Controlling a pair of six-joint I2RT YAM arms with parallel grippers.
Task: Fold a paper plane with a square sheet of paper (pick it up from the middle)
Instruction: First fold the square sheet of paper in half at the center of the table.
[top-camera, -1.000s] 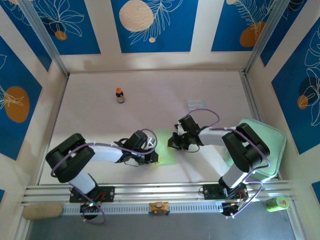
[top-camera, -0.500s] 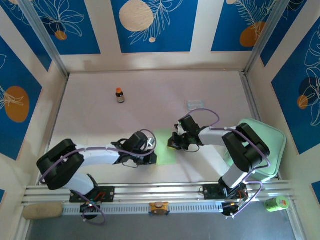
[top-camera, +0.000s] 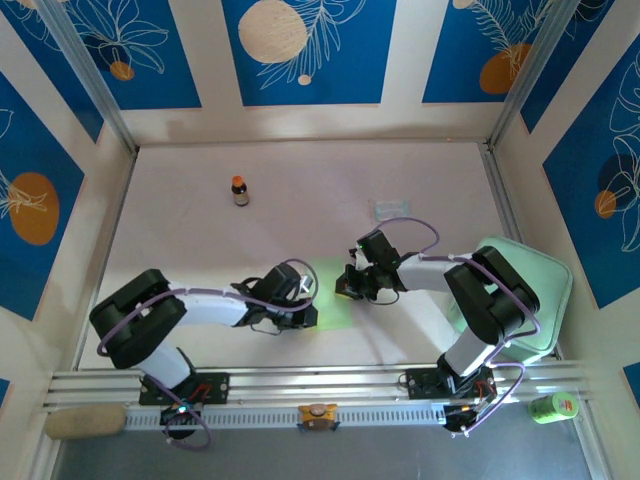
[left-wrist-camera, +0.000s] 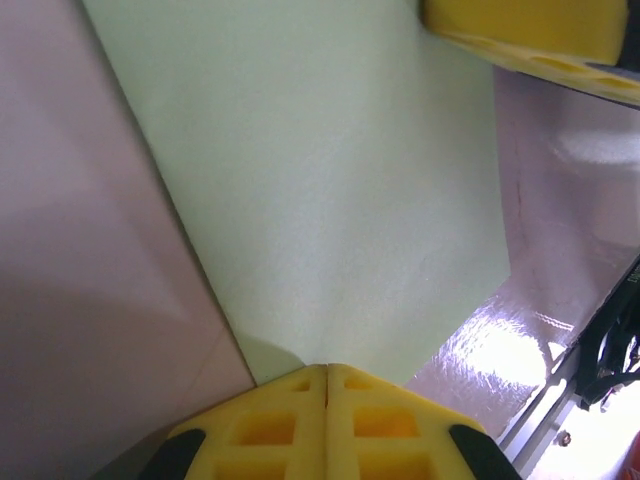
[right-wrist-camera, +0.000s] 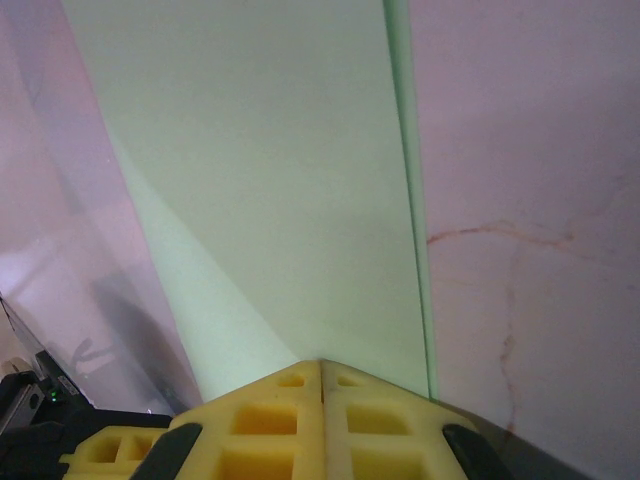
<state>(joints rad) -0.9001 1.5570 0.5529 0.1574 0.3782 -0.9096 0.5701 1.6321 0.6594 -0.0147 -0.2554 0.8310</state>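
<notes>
The square sheet of paper (top-camera: 330, 292) is pale green and lies partly folded on the table between the two arms. In the right wrist view the sheet (right-wrist-camera: 270, 190) shows a slanting fold edge and a thin lower layer along its right side. My left gripper (top-camera: 306, 313) is shut, its yellow tips (left-wrist-camera: 327, 368) resting on the near corner of the sheet (left-wrist-camera: 320, 190). My right gripper (top-camera: 347, 286) is shut too, its tips (right-wrist-camera: 321, 362) pressed down on the sheet's opposite side. Nothing sits between either pair of fingers.
A small brown bottle (top-camera: 240, 190) with an orange cap stands at the back left. A clear packet (top-camera: 388, 208) lies behind the right arm. A mint green tray (top-camera: 545, 290) sits at the right edge, and a metal rail (top-camera: 320, 385) runs along the front.
The left arm's elbow swung out to the left and came back, while its tip stayed on the paper. The right arm has not moved.
</notes>
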